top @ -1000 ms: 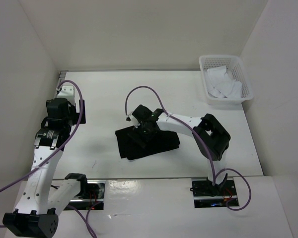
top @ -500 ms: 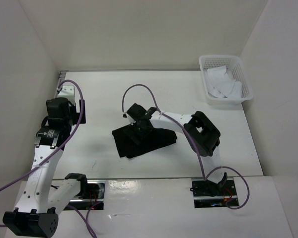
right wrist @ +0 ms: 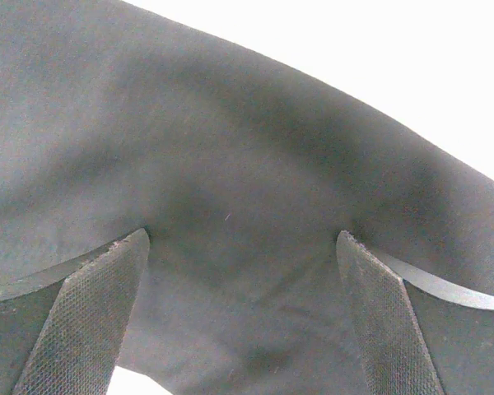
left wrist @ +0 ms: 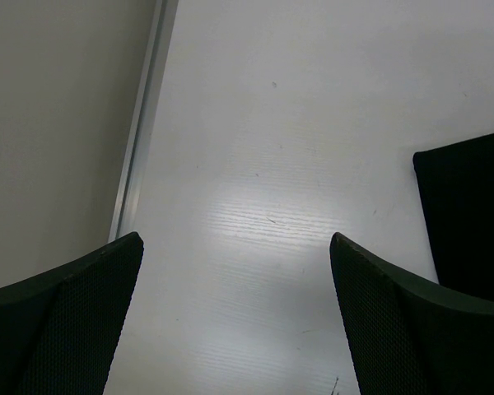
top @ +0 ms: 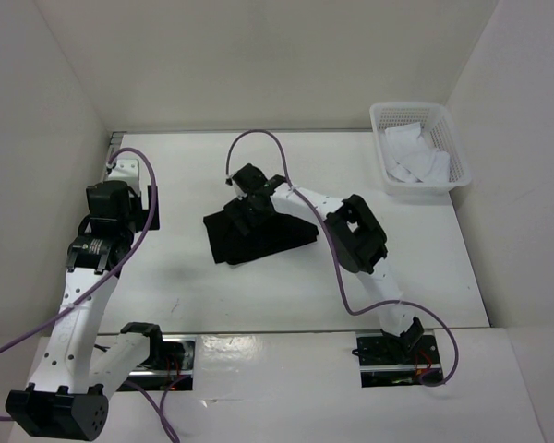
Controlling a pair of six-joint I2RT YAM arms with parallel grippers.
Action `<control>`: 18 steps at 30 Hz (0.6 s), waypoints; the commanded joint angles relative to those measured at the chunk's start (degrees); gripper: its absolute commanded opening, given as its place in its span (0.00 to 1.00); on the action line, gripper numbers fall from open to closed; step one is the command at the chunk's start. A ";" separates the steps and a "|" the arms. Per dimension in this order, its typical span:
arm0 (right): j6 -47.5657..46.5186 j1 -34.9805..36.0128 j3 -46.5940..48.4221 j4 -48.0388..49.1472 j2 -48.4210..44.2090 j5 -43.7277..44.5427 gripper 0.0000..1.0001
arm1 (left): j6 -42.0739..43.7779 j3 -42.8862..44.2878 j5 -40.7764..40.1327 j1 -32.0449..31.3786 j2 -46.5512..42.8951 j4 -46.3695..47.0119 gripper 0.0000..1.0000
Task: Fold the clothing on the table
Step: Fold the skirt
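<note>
Clothing (top: 258,238), black, seemingly part-folded, lies mid-frame on the table (top: 415,268). My right gripper (right wrist: 240,239) presses on it and slides it along, jaws wide, holding nothing (left gripper (left wrist: 235,240) likewise agape, far left). Next, I'd pinch an edge.

The clothing (top: 233,242) lies on the table (top: 185,166), basket (top: 408,106) in its far-right corner.

White counter (top: 185,286) with a metal rail (top: 212,131) on its far edge carries black clothing (top: 258,245), bunched near the middle, and a white lattice basket (top: 417,106) at the far right corner, well apart.
</note>
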 commanded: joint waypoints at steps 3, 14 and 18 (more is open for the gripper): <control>-1.22 -1.03 6.71 -0.62 4.54 1.38 0.99 | -0.99 -0.20 0.80 0.35 0.93 1.71 1.00; -4.46 -1.03 6.01 -0.54 -4.47 -1.78 0.99 | 1.64 5.33 18.28 0.35 11.91 -1.46 1.00; -6.13 -3.12 3.48 -1.95 -12.93 -1.78 0.99 | 1.65 9.90 27.33 0.35 20.07 0.56 0.96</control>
